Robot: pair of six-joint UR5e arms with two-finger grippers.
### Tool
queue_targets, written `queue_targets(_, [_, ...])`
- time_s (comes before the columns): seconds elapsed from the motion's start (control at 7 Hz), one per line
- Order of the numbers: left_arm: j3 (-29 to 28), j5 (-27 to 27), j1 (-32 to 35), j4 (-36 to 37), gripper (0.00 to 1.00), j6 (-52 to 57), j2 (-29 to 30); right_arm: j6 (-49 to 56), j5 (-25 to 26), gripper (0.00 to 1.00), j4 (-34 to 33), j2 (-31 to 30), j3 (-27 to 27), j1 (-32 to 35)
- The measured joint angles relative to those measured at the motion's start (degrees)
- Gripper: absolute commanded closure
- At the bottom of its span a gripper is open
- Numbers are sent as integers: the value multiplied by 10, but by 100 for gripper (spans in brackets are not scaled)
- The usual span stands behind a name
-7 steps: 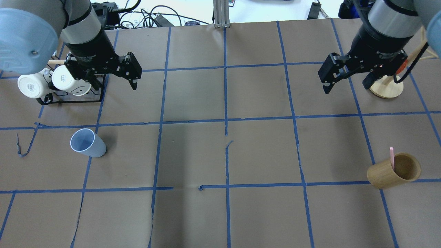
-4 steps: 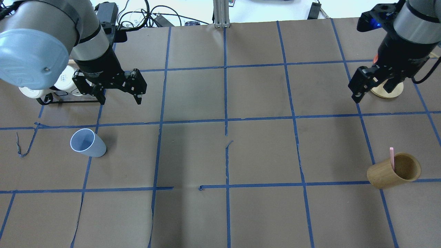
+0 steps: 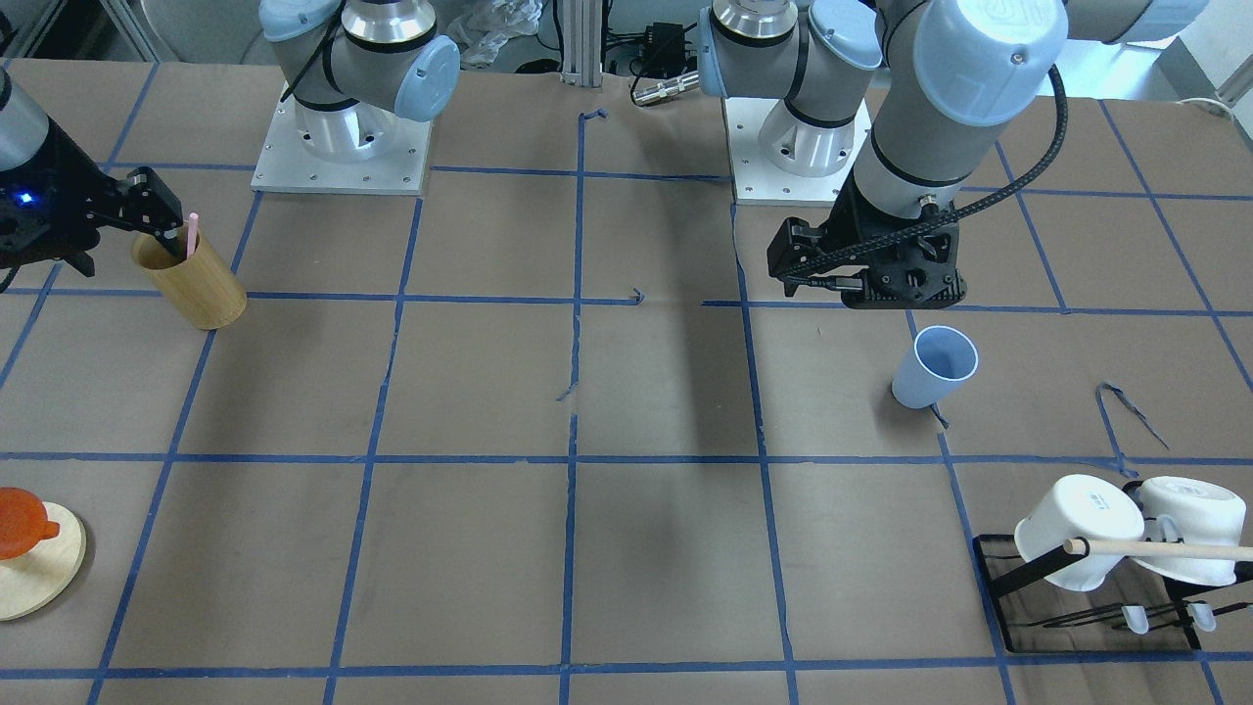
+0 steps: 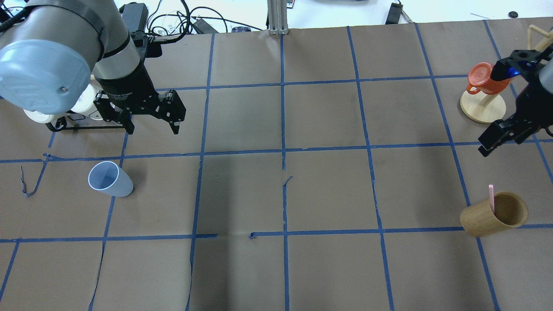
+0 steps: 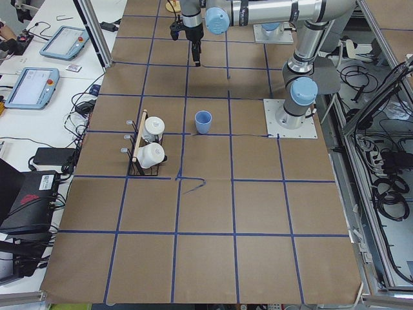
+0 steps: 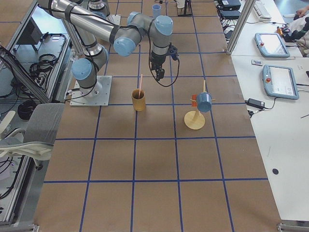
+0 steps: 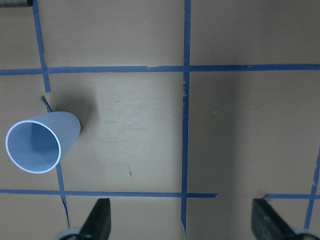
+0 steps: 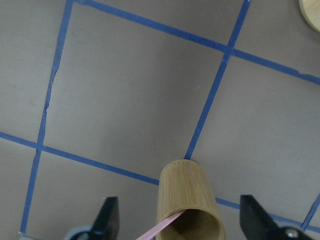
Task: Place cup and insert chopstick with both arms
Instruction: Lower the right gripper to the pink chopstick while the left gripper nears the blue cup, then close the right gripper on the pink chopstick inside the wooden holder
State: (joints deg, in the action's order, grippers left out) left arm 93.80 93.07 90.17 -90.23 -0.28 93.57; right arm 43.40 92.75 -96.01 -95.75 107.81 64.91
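The light-blue cup stands upright on the brown table, also in the left wrist view and the front view. My left gripper is open and empty, hovering beyond the cup and a little toward the table's middle. The pink chopstick leans inside the tan bamboo holder. My right gripper is opening and empty, above and just beyond the holder; the holder sits between its fingers in the right wrist view.
A black rack with white mugs and a beige rod stands at the far left. A round wooden stand with an orange cup stands at the far right, close to my right arm. Blue tape lines grid the table.
My right gripper swung right and nearer, from beside the wooden stand toward the bamboo holder. My left gripper moved slightly nearer and down toward the cup. The left stayed open; the right closed briefly and is opening again.
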Motion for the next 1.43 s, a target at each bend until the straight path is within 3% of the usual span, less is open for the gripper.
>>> queue_targets(0.43, [13,-1,1,3,0,-1,-1,1,-2,0,75,-12,9,-2])
queue_targets(1.14, [22,-1,2,10,0,-2,-2,-31,3,0,46,-4,32,-3])
queue_targets(1.43, [26,-1,2,10,0,-2,-2,-23,15,18,-24,-7,83,-4])
